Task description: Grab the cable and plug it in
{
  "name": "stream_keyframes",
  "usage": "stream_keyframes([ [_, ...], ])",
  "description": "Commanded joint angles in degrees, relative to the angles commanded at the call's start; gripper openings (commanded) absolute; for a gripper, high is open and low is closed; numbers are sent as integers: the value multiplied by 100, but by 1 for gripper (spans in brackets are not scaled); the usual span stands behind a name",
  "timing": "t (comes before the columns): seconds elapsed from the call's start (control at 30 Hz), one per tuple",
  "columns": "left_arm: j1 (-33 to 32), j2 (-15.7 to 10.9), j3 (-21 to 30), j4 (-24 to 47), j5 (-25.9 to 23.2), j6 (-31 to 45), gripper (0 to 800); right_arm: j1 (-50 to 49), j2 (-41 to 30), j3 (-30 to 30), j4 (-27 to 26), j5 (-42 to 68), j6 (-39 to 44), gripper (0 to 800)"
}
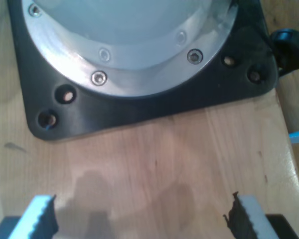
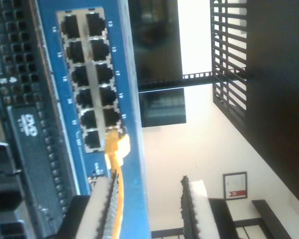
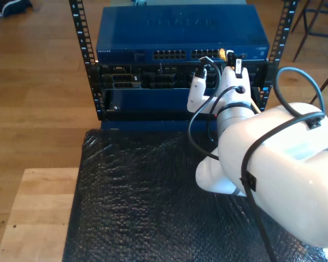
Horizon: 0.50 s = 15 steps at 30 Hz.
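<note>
**Yellow cable seated in the blue switch's port bank**

The cable (image 2: pixel 115 149) is a thin, smooth yellow cord whose plug sits in a port in the row nearest my second gripper (image 2: pixel 148 209), in the column closer to the switch's edge. Its long axis runs from the gripper straight into the port, plug end pointing at the switch face. In the exterior view the plug (image 3: pixel 222 54) shows as a small yellow dot near the exterior view's right end of the switch's port row.

The switch (image 2: pixel 131 89) is a flat blue metal box with a pale grey block of square black ports in two columns; tiny white numbers beside the ports are too blurred to read. Faint raised lettering on its lid (image 3: pixel 180 22) cannot be made out with confidence. It sits in a black rack (image 3: pixel 81 43) with perforated rails, above darker units with square vent holes. One dark panel carries a small white logo (image 2: pixel 29 125), illegible.

My second gripper's white ridged fingers (image 2: pixel 197 209) stand apart, the cable running alongside one of them; I cannot tell whether it touches.

My first gripper (image 1: pixel 139 219) hangs with its serrated pale fingers wide over a light wooden tabletop (image 1: pixel 164 154), facing a black square baseplate (image 1: pixel 139 107) with a bolted silver ring.

Black bubble-textured sheet (image 3: pixel 136 202) covers the bench.
</note>
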Motion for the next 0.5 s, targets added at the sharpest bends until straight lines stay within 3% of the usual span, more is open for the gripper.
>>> stream_keyframes([
  [0.5, 0, 0, 0, 0, 0, 0, 800, -44, -484, 352, -18, 475, -9, 411],
])
